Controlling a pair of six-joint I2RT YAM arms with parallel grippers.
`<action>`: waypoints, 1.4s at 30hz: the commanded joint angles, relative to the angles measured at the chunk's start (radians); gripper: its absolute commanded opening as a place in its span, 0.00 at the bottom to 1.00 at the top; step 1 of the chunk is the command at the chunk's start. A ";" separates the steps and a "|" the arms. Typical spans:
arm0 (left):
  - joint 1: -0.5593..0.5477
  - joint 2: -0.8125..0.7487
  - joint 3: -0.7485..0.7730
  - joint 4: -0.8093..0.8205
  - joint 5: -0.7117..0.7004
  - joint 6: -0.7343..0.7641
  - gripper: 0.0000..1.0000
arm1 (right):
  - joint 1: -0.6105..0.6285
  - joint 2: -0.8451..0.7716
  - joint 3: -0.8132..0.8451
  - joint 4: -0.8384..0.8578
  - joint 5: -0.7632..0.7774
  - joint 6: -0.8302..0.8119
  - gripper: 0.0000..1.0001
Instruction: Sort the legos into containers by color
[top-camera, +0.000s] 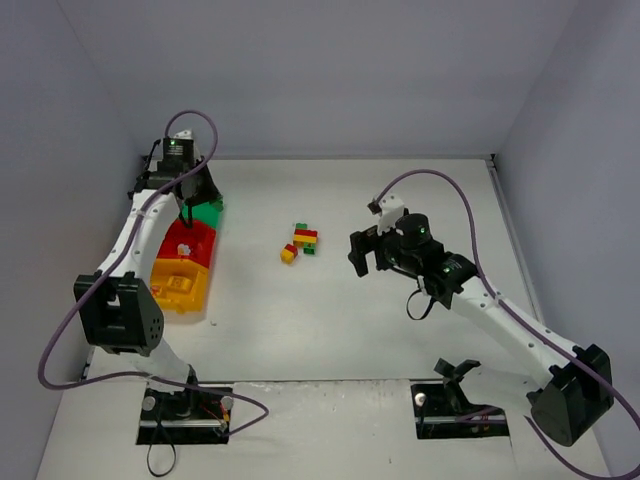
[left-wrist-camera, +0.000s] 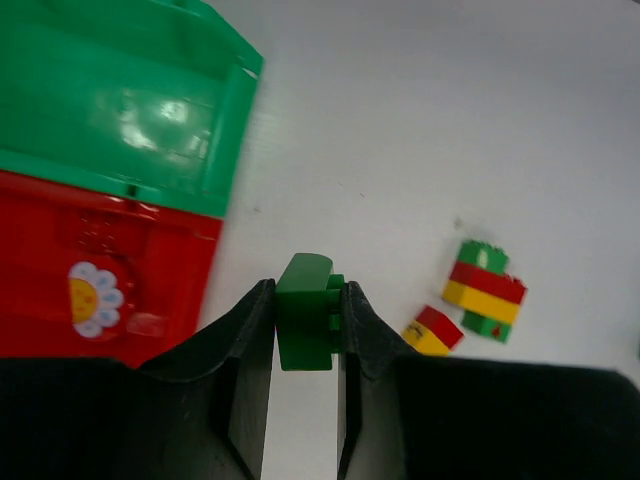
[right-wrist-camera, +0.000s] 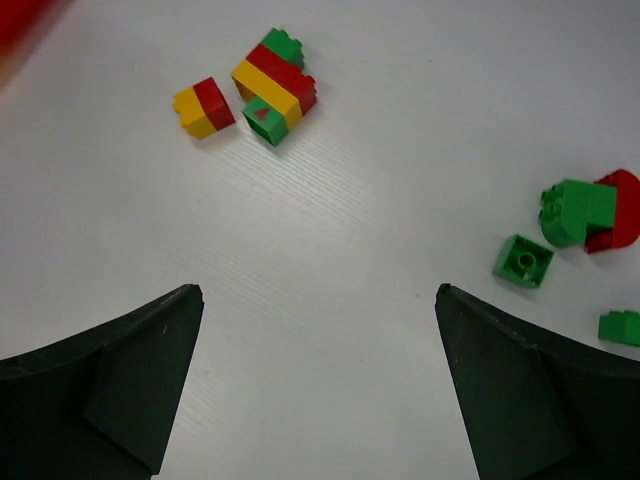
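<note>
So the left gripper (left-wrist-camera: 307, 312) has a single green brick (left-wrist-camera: 303, 275) pinched between its fingers (left-wrist-camera: 252, 345), closed narrow on it and lifted off the counter (left-wrist-camera: 420, 120). It hangs right by the row of bins on the left side: green bin (left-wrist-camera: 120, 90) at the far end, red bin (left-wrist-camera: 90, 260) touching it, yellow bin (top-camera: 180, 287) nearest the arm bases.

From the wrist view, the brick looks to be just off the red bin's edge, not over the green one. I'd call this the drop-off step for a green piece. The next move needs a shift toward the green bin so the brick is clearly above it, then the fingers open. Let go here and it could land in red or on the counter.

The right gripper (right-wrist-camera: 318, 292) is empty, fingers spread wide over the counter. Mid-counter there's a mixed stack (right-wrist-camera: 275, 80) of green, red and yellow, with a red-yellow pair (right-wrist-camera: 203, 107) just beside it. A few loose green bricks (right-wrist-camera: 524, 262) sit near the right gripper, one against a red piece (right-wrist-camera: 620, 205). Plenty left to sort, and the stacks will need pulling apart.
</note>
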 joint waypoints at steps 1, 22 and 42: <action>0.067 0.089 0.082 0.091 -0.098 0.024 0.00 | -0.010 -0.030 -0.009 0.019 0.122 0.086 0.98; 0.204 0.412 0.417 0.081 -0.097 0.033 0.62 | -0.133 0.138 -0.029 -0.041 0.266 0.284 0.89; -0.069 -0.171 -0.042 -0.033 0.098 -0.048 0.73 | -0.325 0.558 0.126 0.084 0.166 0.198 0.69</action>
